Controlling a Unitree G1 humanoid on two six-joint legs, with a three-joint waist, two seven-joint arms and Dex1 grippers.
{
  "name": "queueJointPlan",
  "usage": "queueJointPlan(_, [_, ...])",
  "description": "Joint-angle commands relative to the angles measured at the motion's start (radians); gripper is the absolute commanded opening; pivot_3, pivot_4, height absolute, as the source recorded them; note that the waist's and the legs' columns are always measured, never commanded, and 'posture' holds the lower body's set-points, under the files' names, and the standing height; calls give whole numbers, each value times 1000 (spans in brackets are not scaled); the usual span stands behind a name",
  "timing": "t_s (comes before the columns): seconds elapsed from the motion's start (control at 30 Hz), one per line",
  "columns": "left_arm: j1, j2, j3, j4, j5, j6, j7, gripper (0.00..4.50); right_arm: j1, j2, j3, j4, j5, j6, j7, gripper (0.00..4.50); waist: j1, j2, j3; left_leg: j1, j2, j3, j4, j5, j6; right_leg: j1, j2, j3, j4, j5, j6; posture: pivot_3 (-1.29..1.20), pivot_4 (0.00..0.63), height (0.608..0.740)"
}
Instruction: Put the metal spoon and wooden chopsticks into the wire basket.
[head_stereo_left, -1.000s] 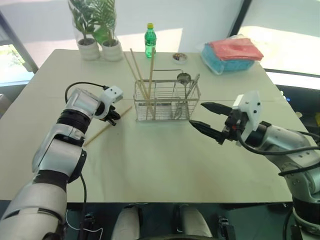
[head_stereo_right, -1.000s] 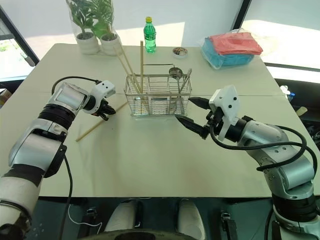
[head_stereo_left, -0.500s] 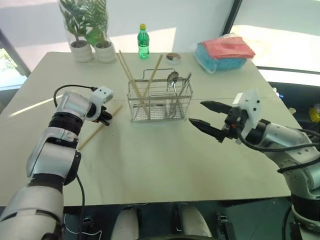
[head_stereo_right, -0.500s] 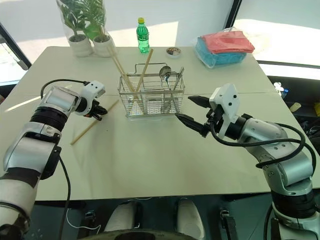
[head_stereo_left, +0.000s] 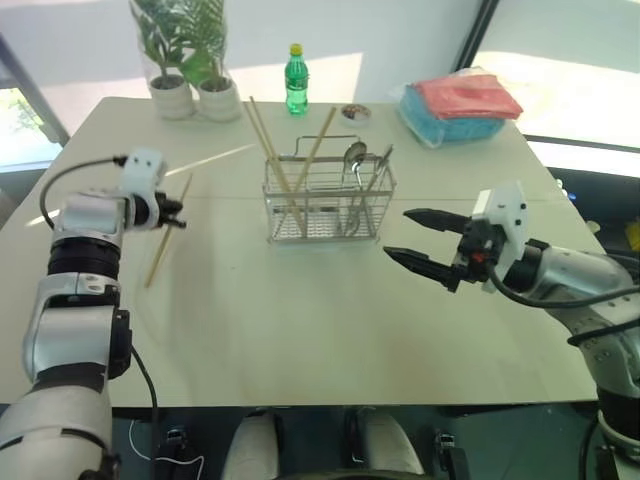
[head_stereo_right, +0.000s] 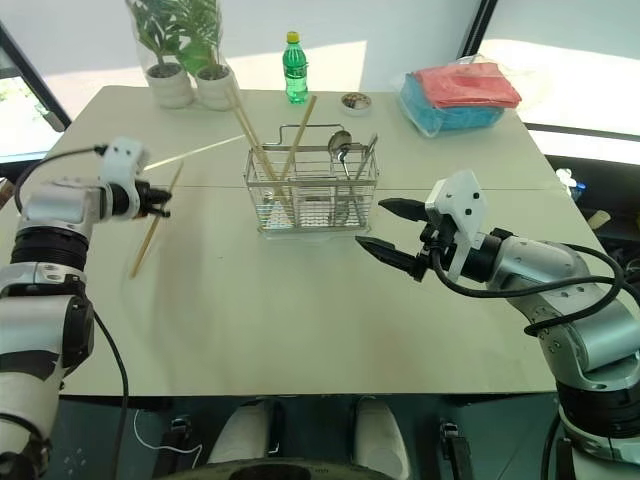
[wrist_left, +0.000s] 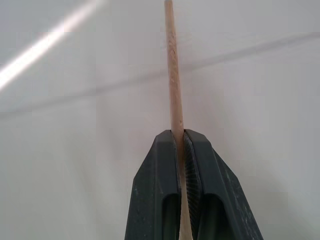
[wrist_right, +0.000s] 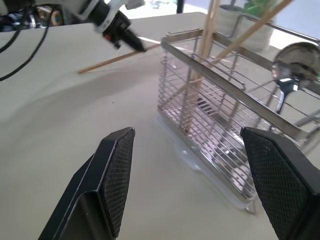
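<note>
a: so, left gripper (wrist_left: 181, 142) is pinched on one wooden chopstick (head_stereo_left: 167, 231). the wrist view shows the stick clamped between both black pads and running on past the tips; the head views can't resolve that contact.

b: where's the stick overall?

a: out at the left side of the table (head_stereo_left: 300, 320), well apart from the wire basket (head_stereo_left: 328, 200). from the head view it slants down from the gripper, low end toward the table's near-left part. can't tell if that end touches the top.

b: right side?

a: right gripper (head_stereo_left: 418, 238) is spread wide with nothing between the fingers, hanging over the table just right of the basket's near corner. its wrist view looks along the basket's side bars and lower mesh, and also catches the left gripper with its stick beyond.

b: rest of the task items?

a: more wooden chopsticks (head_stereo_left: 268, 150) lean in the basket's left half, tops sticking out above the rim. metal spoon (head_stereo_left: 355, 156) stands in the right half, bowl up.

b: surroundings?

a: pale matte tabletop. along the far edge: two potted plants (head_stereo_left: 190, 50), a green bottle (head_stereo_left: 296, 80), a small round dish (head_stereo_left: 354, 113). far right, a blue tray (head_stereo_left: 450, 115) with a red cloth on it. light wall and a dark post behind.
</note>
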Motion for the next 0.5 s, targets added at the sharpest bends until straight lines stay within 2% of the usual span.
queueJointPlan(0.03, [-14,-40,146,-168,-129,-98,47,15,-14,-32,-53,-33,40,1,21,3518,2,0,0,0,-1,0,0,0,0,0,-1,0,0,0,0,0,150,723])
queueJointPlan(0.13, [-45,-95,251,-270,-272,-80,43,15,-19,-50,-69,-33,59,3,30,3518,-1,0,0,0,-1,1,1,0,0,2,-2,0,-1,0,0,0,150,723])
queueJointPlan(0.27, [-97,-149,295,-345,-382,-109,48,15,-26,-54,-78,-27,61,5,17,3518,-2,0,0,1,-1,1,2,0,0,2,-1,0,-1,0,1,0,150,723])
queueJointPlan(0.4, [-185,-196,288,-320,-435,-96,85,15,-22,-52,-78,-30,58,3,8,3518,-3,0,0,1,-1,1,2,0,0,2,-1,0,-1,1,1,0,150,723])
queueJointPlan(0.5, [-237,-270,235,-298,-437,-155,71,15,-19,-48,-79,-39,53,3,-10,3518,-2,0,0,2,-1,1,1,0,0,4,-1,0,-1,1,1,0,150,723])
